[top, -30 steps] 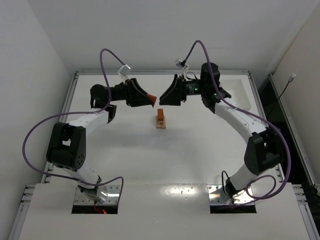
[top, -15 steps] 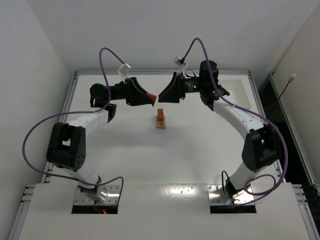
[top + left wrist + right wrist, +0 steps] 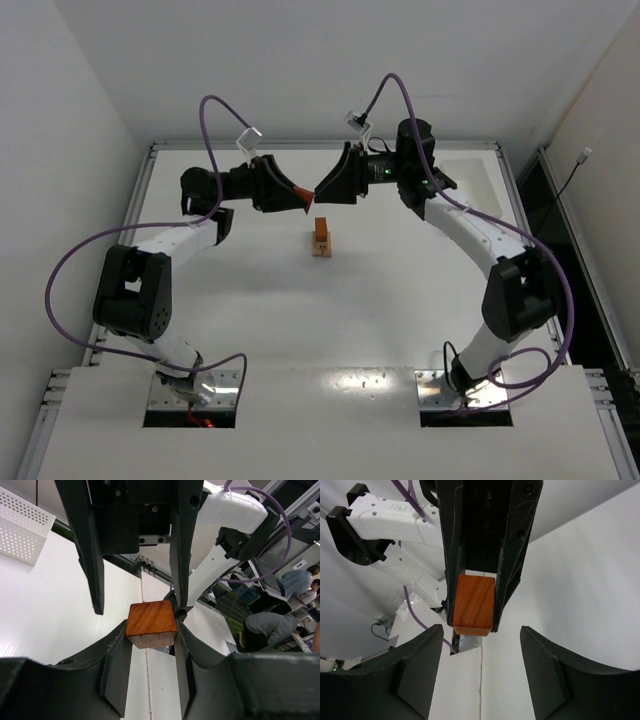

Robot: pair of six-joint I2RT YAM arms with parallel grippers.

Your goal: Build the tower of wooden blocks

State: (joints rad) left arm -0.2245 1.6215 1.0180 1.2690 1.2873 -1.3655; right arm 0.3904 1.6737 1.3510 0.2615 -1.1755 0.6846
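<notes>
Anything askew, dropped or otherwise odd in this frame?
Nothing stands out. The tower stands upright on the table. The left pincer grips a reddish-brown block in the air behind the tower, and the open right pincer faces it.

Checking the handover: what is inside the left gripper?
A reddish-brown wood block, clamped between the left gripper's fingers. Its gripped sides are covered by them; the open right gripper faces it.

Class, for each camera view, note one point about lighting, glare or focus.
Top external: bright glare patches on the near board. Left wrist: the reddish-brown block is sharp, the people behind it softer. Right wrist: its own dark fingers show little detail.
</notes>
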